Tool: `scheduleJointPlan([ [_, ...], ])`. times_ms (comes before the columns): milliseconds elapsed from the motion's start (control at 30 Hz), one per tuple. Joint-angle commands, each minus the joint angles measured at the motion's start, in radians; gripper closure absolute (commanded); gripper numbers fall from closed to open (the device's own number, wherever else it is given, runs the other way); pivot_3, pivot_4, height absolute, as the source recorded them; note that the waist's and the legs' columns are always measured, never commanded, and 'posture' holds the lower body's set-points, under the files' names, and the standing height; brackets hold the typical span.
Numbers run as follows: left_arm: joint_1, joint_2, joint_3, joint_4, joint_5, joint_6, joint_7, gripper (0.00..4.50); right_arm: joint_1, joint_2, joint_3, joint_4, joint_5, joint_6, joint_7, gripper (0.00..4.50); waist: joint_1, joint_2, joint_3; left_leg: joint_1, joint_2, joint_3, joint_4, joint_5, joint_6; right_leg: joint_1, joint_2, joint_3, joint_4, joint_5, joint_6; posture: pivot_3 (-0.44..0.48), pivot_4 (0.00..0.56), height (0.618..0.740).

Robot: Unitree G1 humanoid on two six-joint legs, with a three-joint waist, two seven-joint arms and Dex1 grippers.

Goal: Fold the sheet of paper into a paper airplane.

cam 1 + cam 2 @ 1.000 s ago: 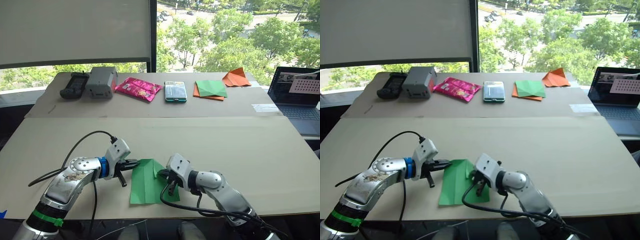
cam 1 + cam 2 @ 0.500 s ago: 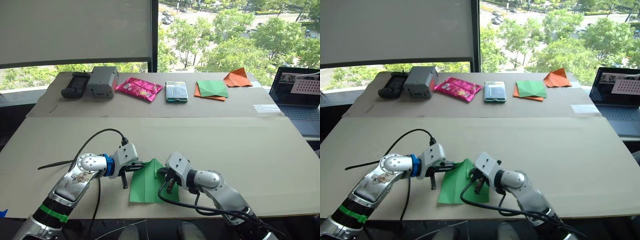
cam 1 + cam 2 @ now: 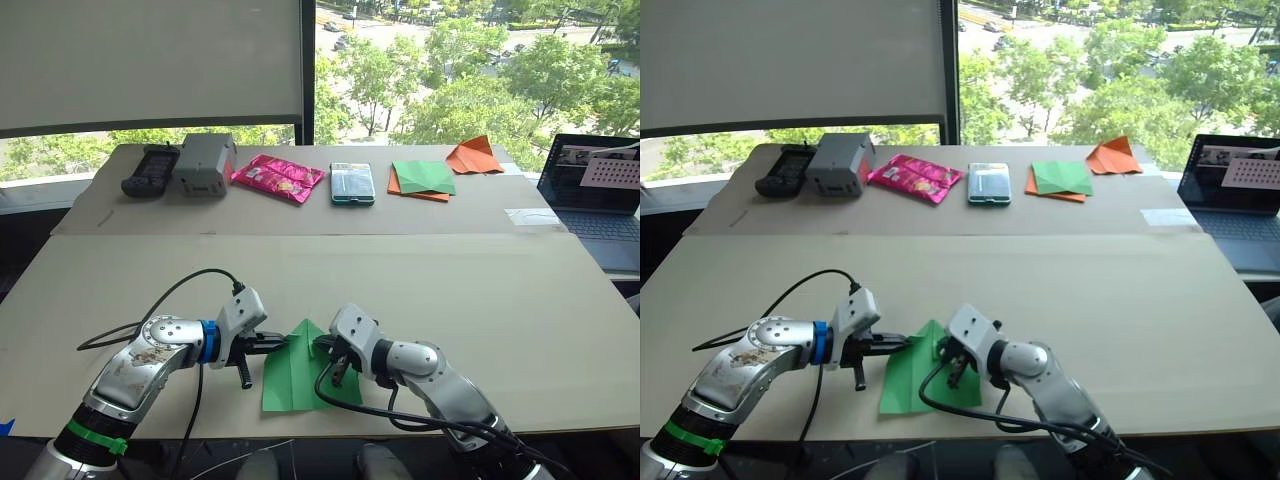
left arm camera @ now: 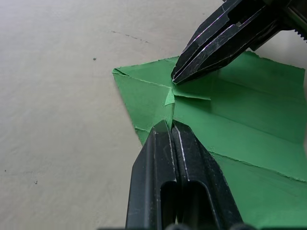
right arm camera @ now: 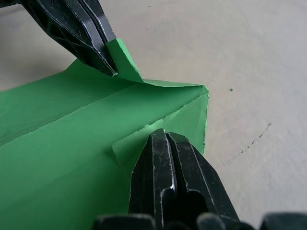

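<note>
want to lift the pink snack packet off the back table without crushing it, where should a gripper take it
Grip the pink snack packet by the flat crimped seal at one short end, probably the right end nearest the phone-like device. It lies flat and angled, its middle looks puffed, and the grey box crowds its left end. Come in low from the front-right with the fingers set across the seal.

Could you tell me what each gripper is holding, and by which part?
The left gripper pinches a flap and the right gripper only presses down near the pointed end of the bright green folded paper sheet.

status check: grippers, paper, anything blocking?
Left gripper shut on green paper. Right gripper shut, pressing down on its folded tip. Nothing blocking.
</note>
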Motion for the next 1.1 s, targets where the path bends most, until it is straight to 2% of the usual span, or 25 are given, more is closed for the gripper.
scheduleJointPlan([
  [33,0.011,-0.019,-0.001,-0.008,-0.018,0.008,-0.001,4.46,-0.004,0.003,-0.007,-0.019,0.0,0.0,-0.005,4.5,0.0,0.0,0.0,0.0,0.0,0.0,0.0,0.0,0.0,0.0,0.0,0.0,0.0,0.0,0.0,0.0,0.15,0.74],
  [200,0.024,-0.053,-0.014,0.014,-0.009,0.015,0.004,4.46,-0.008,0.013,-0.019,-0.019,0.013,-0.017,-0.004,4.5,-0.001,0.0,0.0,0.0,0.0,0.0,0.0,0.0,0.0,0.0,0.0,0.0,0.001,0.0,0.0,0.0,0.15,0.74],
  [633,0.006,-0.045,-0.053,0.06,0.046,-0.015,0.0,4.46,-0.022,0.062,-0.025,-0.009,0.061,-0.051,0.03,4.5,0.0,0.001,0.0,0.0,0.0,0.0,0.0,0.0,0.0,0.0,0.0,0.0,0.0,0.0,0.0,0.0,0.15,0.74],
  [900,0.003,-0.046,-0.062,0.061,0.055,-0.022,-0.008,4.46,-0.026,0.101,-0.022,0.094,0.052,-0.067,0.032,4.5,0.001,0.001,-0.001,0.0,0.0,0.0,0.0,0.0,0.0,0.001,0.0,0.0,0.001,0.0,0.0,0.0,0.15,0.74],
  [1100,0.007,-0.045,-0.049,0.056,0.051,-0.03,-0.016,4.46,-0.011,0.084,-0.014,0.143,0.038,-0.097,0.041,4.5,0.0,0.002,-0.002,0.001,0.0,0.0,0.0,0.0,0.0,0.001,0.0,0.0,0.001,0.0,0.0,0.0,0.15,0.74],
])
